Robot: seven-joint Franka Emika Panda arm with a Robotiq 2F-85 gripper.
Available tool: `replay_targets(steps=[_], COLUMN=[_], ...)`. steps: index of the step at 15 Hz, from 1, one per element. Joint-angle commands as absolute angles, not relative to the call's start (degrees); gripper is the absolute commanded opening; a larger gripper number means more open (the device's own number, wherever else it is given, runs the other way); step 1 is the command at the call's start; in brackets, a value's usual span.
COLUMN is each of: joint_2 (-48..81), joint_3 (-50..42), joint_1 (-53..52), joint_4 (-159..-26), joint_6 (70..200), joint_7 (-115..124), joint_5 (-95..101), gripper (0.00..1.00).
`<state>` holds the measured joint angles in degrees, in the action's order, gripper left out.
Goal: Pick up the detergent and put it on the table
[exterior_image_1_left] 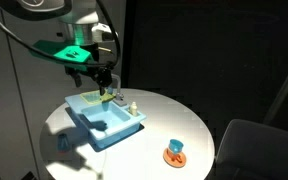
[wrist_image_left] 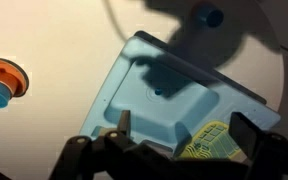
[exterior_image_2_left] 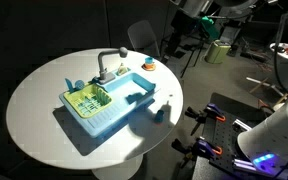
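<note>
The detergent point(exterior_image_1_left: 134, 106) is a tiny pale bottle standing upright on the rim of the light-blue tray point(exterior_image_1_left: 102, 122), next to the grey faucet point(exterior_image_2_left: 106, 65); in an exterior view the detergent point(exterior_image_2_left: 123, 70) shows just beside that faucet. My gripper point(exterior_image_1_left: 103, 82) hangs above the tray, a little way from the bottle and apart from it. In the wrist view the gripper point(wrist_image_left: 184, 135) is open, its dark fingers point(wrist_image_left: 246, 135) spread over the tray's basin point(wrist_image_left: 164, 90) and the green rack point(wrist_image_left: 212, 145), with nothing between them. The detergent is partly in the wrist view, behind the left finger. The tray rests on the round white table point(exterior_image_2_left: 34, 120).
An orange-and-blue round object point(exterior_image_1_left: 175, 152) lies on the table away from the tray, and shows as the orange-and-blue object point(wrist_image_left: 2, 82) at the wrist view's left edge. A small light-blue cup point(wrist_image_left: 212, 15) stands by the tray's side opposite the faucet. Chairs and a dark curtain surround the table.
</note>
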<state>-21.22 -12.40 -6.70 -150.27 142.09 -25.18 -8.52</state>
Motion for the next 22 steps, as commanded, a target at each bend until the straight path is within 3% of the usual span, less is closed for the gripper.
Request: replay_targets(steps=[1,10,22], joint_2=[-21.2,-20.9,-13.6], joint_3=[-11.4,-11.4,-14.1], joint_1=[-5.7,-5.6,-2.6], joint_4=[-150.2,-149.8,-135.1], joint_6=[141.9,141.7,136.9], joint_7=[-25.5,-25.7,-34.6], joint_5=[-9.1,-8.9,-8.3], gripper=[1.0,1.0,1.0])
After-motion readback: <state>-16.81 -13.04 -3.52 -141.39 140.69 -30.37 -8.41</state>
